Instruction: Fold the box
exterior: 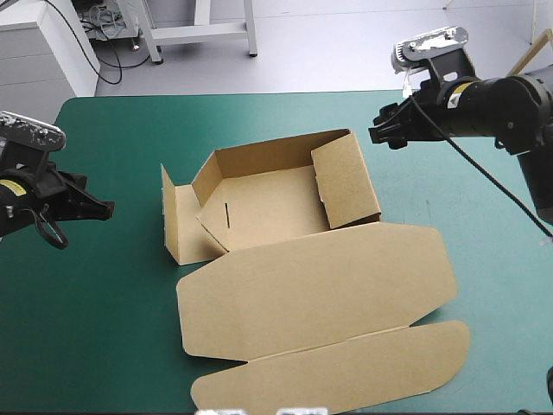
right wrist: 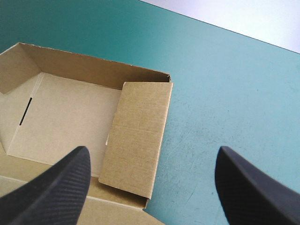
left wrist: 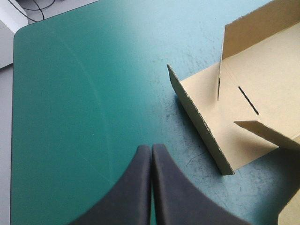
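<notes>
High view: box (exterior: 285, 216) mid-table on teal-green cover (exterior: 95, 328), a part-formed tray; far and right walls up, left flap (exterior: 177, 226) standing, lid (exterior: 320, 290) flat toward near edge; left gripper (exterior: 110, 207) pinched together on nothing, over bare cover left of box; right gripper (exterior: 374, 137) spread wide, empty, near box's far right corner.

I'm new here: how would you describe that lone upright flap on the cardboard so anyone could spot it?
Look at the teal-green table, then the brown box in its middle. On the side facing the left gripper, one narrow wall stands upright alone; the opposite flap is folded in over the tray floor.
</notes>
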Motion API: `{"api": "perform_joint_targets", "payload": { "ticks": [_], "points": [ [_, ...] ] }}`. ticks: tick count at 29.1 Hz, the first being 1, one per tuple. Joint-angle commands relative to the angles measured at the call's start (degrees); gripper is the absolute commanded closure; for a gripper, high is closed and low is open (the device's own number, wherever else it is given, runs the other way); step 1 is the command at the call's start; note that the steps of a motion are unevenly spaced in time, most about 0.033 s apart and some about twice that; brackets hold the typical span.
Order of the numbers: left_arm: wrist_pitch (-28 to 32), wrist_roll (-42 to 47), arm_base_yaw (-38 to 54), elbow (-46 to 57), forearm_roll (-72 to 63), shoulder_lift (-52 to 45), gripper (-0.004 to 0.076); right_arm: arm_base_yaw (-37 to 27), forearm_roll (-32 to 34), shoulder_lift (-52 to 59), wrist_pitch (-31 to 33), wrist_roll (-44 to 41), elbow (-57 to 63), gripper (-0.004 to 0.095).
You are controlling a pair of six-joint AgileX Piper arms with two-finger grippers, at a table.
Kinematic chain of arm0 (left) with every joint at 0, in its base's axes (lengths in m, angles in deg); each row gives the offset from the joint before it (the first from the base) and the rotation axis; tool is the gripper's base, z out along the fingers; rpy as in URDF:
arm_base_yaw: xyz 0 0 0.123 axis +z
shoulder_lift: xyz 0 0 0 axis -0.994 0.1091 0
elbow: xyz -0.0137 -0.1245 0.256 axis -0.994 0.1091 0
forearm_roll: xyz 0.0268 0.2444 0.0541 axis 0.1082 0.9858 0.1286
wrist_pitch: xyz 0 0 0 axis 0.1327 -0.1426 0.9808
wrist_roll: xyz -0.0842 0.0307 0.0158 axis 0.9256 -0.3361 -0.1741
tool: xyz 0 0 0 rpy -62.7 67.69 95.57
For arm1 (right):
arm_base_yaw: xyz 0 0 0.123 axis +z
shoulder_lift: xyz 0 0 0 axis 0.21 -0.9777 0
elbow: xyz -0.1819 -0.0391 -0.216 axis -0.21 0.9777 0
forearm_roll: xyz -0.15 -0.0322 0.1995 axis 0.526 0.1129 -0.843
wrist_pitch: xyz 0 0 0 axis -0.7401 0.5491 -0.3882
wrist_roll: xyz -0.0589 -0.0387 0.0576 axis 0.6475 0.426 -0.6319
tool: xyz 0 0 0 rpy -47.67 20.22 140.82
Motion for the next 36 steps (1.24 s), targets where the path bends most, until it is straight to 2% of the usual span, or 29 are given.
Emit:
{"api": "perform_joint_targets", "payload": {
  "ticks": [1, 21, 36],
  "points": [
    [3.43, 0.37, -0.13, -1.35, -0.93, -0.93, 0.0734, 0.07, -0.08, 1.84, -2.49, 1.29, -1.63, 0.0226],
    [3.21, 0.37, -0.13, -1.35, -0.93, -0.93, 0.0734, 0.07, -0.97, -21.03, -2.49, 1.34, -1.63, 0.0234],
    [2.5, 0.37, -0.13, -1.35, -0.93, -0.93, 0.0734, 0.07, -1.66, -28.37, -2.61, 3.26, -1.63, 0.0237]
  ]
}}
